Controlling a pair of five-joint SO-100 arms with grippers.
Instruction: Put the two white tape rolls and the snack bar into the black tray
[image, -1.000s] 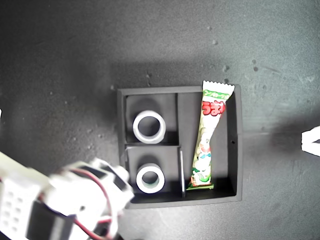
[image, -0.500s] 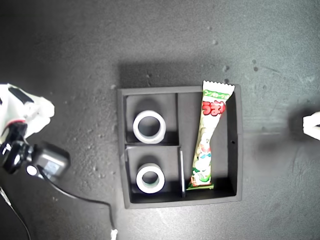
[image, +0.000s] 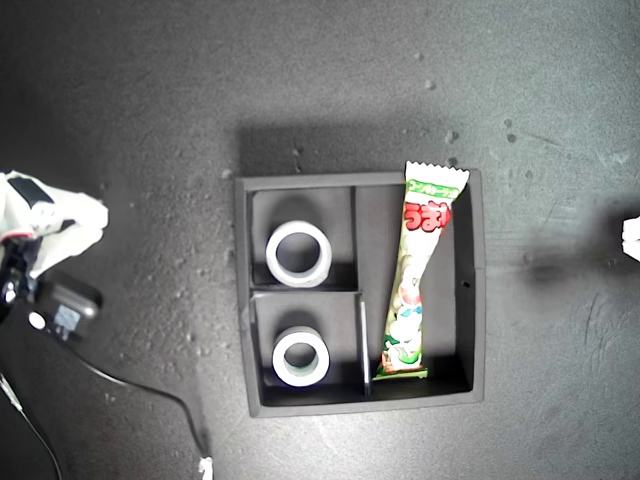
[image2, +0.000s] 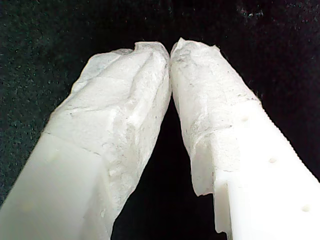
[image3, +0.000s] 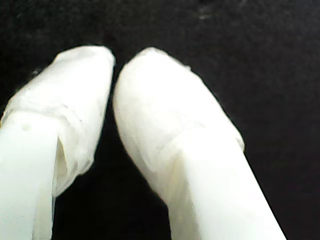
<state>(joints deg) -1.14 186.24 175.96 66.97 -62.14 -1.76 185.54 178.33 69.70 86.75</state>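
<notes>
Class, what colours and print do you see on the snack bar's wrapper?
The snack bar is green and white, with red lettering and cartoon print; the exterior view shows it best.

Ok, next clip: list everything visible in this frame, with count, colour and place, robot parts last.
tray: one, black, three compartments, centre of the exterior view.
tape rolls: two, white, the larger tape roll in one small square compartment, the smaller tape roll in the other.
snack bar: one, green and white, red lettering, in the long compartment.
table: dark grey, speckled.
cable: one, black, on the table near the exterior view's left edge.
first end effector: white, tips together, empty.
second end effector: white, tips nearly touching, empty.
</notes>
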